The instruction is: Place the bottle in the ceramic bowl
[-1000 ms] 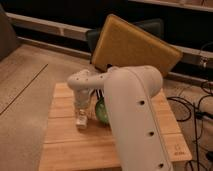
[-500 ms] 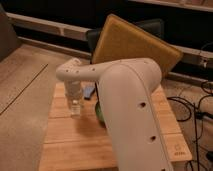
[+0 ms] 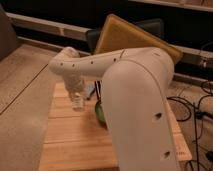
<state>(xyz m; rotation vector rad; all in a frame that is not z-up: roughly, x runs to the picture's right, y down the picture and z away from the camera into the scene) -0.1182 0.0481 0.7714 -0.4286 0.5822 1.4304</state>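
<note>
My white arm reaches in from the right, and its gripper (image 3: 77, 96) hangs over the left part of the wooden table (image 3: 75, 140). It is shut on the small clear bottle (image 3: 78, 103), which hangs upright well above the tabletop. The green ceramic bowl (image 3: 100, 114) sits on the table to the right of the bottle. Most of it is hidden behind my arm, and only its left edge shows. The bottle is to the left of the bowl, not over it.
A flat blue-grey object (image 3: 90, 91) lies on the table just behind the bottle. A large tan cushion (image 3: 135, 37) leans on a dark chair behind the table. Cables (image 3: 192, 107) lie on the floor at right. Carpeted floor lies to the left.
The gripper and the bottle have moved up. The arm's elbow has swung closer to the camera and still hides most of the bowl.
</note>
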